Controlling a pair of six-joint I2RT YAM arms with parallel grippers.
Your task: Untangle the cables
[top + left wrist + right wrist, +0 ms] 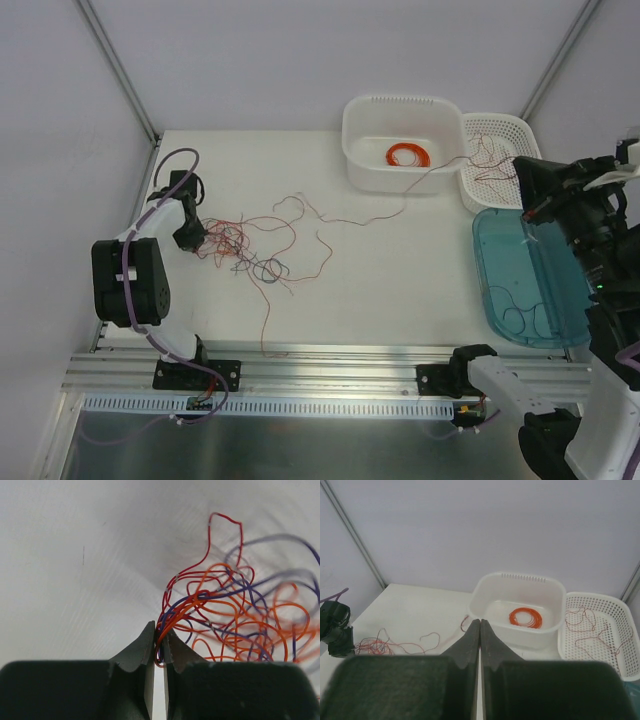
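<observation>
- Cables (255,245) sprawl across the table (400,290) in the top view, the tangle starting at the tips of the left gripper (196,236).
- Left wrist: fingers (137,652) pinch a bundle of red, orange and purple wires, which loop out beyond and right of the tips.
- Right wrist: right gripper (480,624) pressed closed on a thin red cable; white tub (535,637) with orange ring coil (525,617) beyond its tips.

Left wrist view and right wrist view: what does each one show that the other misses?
Only left wrist: the left tool pinching purple, red and orange cables, close up. Only right wrist: the shut right tool holding a thin red cable, a white tub holding an orange coil, and a white basket. Both: the tangled cables on the white table.
</observation>
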